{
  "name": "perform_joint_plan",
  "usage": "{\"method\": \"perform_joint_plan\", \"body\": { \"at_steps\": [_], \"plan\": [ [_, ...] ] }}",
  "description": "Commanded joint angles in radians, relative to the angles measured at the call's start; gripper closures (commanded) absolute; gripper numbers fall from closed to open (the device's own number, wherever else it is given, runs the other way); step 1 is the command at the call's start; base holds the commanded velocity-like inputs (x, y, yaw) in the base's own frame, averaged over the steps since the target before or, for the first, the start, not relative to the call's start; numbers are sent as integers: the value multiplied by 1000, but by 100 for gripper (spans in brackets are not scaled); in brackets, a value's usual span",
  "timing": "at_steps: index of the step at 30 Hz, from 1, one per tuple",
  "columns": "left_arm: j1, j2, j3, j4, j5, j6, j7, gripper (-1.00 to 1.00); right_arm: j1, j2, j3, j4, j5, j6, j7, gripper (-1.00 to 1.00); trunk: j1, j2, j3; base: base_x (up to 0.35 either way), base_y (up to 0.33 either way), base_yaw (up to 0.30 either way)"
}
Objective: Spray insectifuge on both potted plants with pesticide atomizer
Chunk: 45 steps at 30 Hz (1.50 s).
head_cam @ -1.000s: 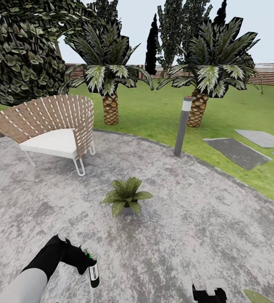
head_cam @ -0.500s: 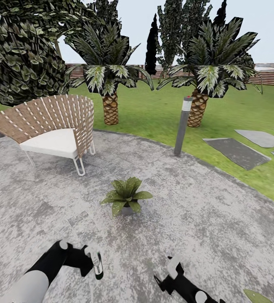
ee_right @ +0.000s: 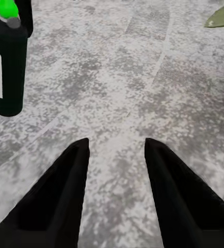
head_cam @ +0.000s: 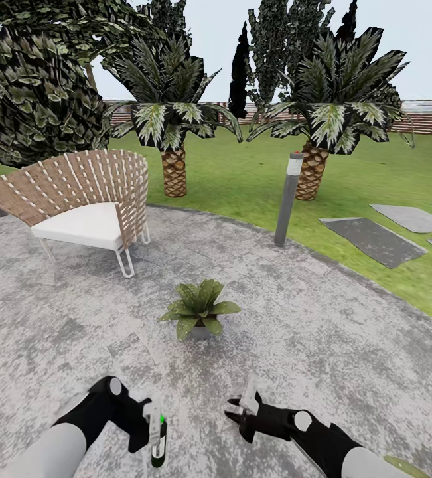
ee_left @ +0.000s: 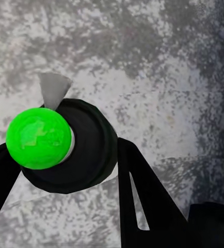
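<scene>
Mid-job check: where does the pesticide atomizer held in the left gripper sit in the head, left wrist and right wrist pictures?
Head view: pesticide atomizer low, left of centre, hanging from the left gripper.
Left wrist view: atomizer seen from above, its top green, left of centre, between the dark fingers.
Right wrist view: atomizer at the upper left edge, beyond the open right gripper.
Shared landmark: the grey mottled paving.
</scene>
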Motion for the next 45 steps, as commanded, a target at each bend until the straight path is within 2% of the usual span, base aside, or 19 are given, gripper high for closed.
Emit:
{"method": "perform_joint_plan", "body": {
  "at_steps": [1, 4, 10, 17, 24, 28, 32, 38, 45],
  "plan": [
    [-1, -3, -3, -2, -14, -11, -2, 100, -1, 0, 6, -2, -8, -1, 23, 100, 0, 0, -1, 0, 0, 0],
    [-1, -10, -26, -8, -14, -12, 4, 100, -1, 1, 6, -30, -7, -1, 60, 100, 0, 0, -1, 0, 0, 0],
    [-10, -69, -32, -14, -13, -16, 6, 100, -1, 33, 7, -50, -6, -1, 69, 100, 0, 0, -1, 0, 0, 0],
    [-12, -124, -34, -14, -15, -54, 6, 100, -1, 36, 6, -49, -6, -1, 69, 100, 0, 0, -1, 0, 0, 0],
    [-12, -141, -34, -14, -15, -56, 8, 100, -1, 36, 6, -49, -6, -1, 69, 100, 0, 0, -1, 0, 0, 0],
    [-12, -142, -33, -15, -15, -57, 16, 100, -1, 36, 7, -49, -6, -1, 69, 100, 0, 0, -1, 0, 0, 0],
    [-12, -142, -31, -15, -9, -58, 53, 100, -1, 36, 7, -49, -6, -1, 69, 100, 0, 0, -1, 0, 0, 0],
    [-12, -145, -31, -14, -6, -59, 57, 100, -1, 36, 7, -49, -6, -1, 69, 100, 0, 0, -1, 0, 0, 0],
    [-12, -172, -31, -14, -5, -60, 58, 100, -1, 36, 7, -49, -6, -2, 69, 100, 0, 0, -1, 0, 0, 0]
  ]
}}
